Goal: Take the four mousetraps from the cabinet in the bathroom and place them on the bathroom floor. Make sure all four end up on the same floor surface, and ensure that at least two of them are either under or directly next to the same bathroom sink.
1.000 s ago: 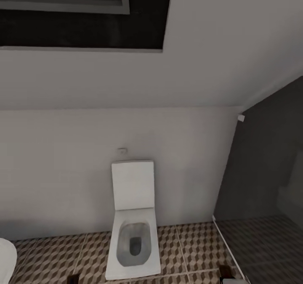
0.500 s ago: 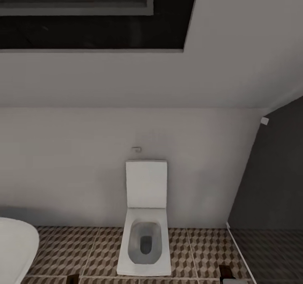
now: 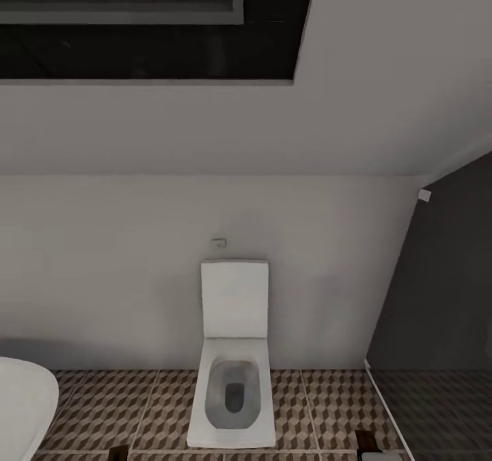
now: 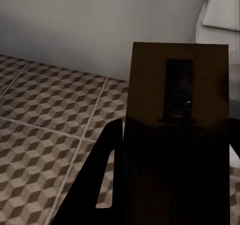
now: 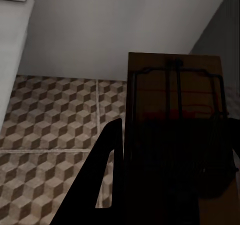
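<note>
The left gripper (image 4: 170,185) is clenched on a mousetrap (image 4: 177,110), and the right gripper (image 5: 170,185) grips a second mousetrap (image 5: 175,110). Beyond, at twelve o'clock on the bathroom floor (image 3: 116,406), a white toilet (image 3: 232,372) stands against the wall.

Stood against a pale wall (image 3: 102,276): a white toilet (image 3: 232,372), lid raised, grey bowl open, small button plate (image 3: 219,243) just above its tank. Curved in from the lower left edge, a rounded white sink (image 3: 20,406). Rose at right, a dark grey wall (image 3: 444,276). Hung overhead, a dark recessed ceiling panel (image 3: 150,37).
</note>
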### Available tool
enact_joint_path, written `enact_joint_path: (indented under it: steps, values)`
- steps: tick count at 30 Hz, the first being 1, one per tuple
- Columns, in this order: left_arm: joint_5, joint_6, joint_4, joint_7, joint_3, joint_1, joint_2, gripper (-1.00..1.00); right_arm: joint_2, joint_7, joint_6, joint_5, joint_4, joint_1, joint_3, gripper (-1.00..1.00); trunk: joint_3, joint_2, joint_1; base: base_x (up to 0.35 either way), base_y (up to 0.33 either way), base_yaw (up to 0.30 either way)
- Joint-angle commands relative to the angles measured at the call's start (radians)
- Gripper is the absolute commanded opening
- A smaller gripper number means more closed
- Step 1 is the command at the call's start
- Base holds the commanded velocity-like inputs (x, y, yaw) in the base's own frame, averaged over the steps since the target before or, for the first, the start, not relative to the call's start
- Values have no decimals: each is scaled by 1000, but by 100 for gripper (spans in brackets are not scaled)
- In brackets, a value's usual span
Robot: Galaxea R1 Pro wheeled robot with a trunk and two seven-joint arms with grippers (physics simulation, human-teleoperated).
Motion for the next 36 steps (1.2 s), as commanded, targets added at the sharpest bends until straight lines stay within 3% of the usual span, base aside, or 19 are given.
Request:
enact_joint_path:
  steps: [1,15,36]
  values:
    - [1,-4,4,-6,8,-1,0,-100,1,0,-3,-6,3,-1,9,-100,0,-1,0,0,0,-50]
    - [1,-4,4,-7,8,-1,2,-100,1,-5,-3,-6,3,-1,9,-100,0,-1,0,202,74,-4]
    - [1,-4,4,-6,8,-1,0,-100,1,2,-2,-1,1,-1,11,-100,0,-1,0,11,4,0]
